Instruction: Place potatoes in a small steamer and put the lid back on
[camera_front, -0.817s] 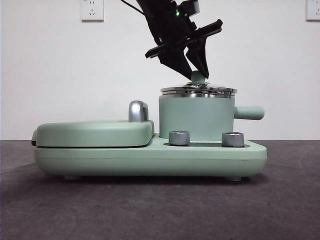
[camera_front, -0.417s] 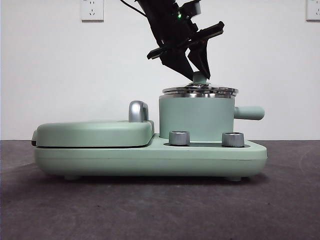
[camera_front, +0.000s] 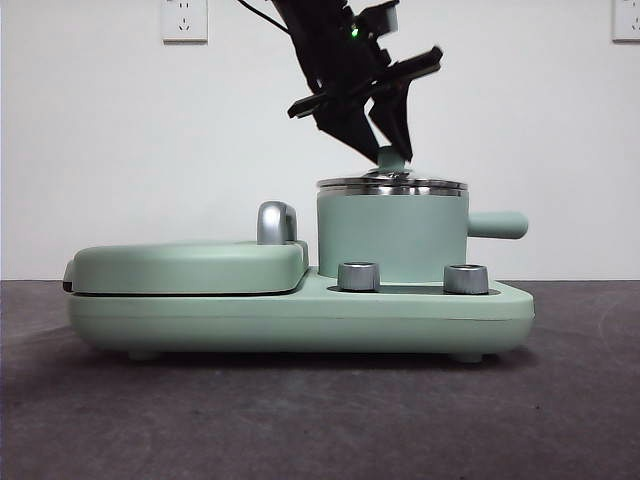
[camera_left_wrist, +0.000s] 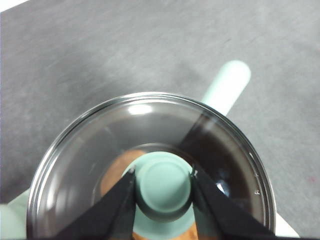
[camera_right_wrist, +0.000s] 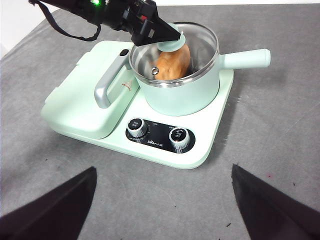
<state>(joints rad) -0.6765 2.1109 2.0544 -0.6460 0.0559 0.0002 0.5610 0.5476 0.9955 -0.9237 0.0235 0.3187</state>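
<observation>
The lid (camera_front: 392, 184) now sits level on the small steamer (camera_front: 392, 235), centre right of the front view, no longer tilted. The left end effector (camera_left_wrist: 163, 186) still clamps its knob; the potato (camera_right_wrist: 172, 64) lies inside. Release remains; the right end effector (camera_right_wrist: 162, 200) waits, spread wide.

Potato (camera_right_wrist: 172, 64): 1 | small steamer (camera_front: 392, 238): 1 | glass lid (camera_left_wrist: 90, 150): 1, with 1 knob (camera_left_wrist: 163, 182) | griddle cover (camera_right_wrist: 85, 95): 1, with 1 chrome handle (camera_right_wrist: 107, 87) | control dials along the base's front edge: 2 (camera_right_wrist: 137, 128) (camera_right_wrist: 179, 137) | wall sockets: 2 (camera_front: 184, 19) (camera_front: 626, 19) | grippers: 2, left gripper (camera_left_wrist: 162, 185) and right gripper (camera_right_wrist: 162, 200)
</observation>
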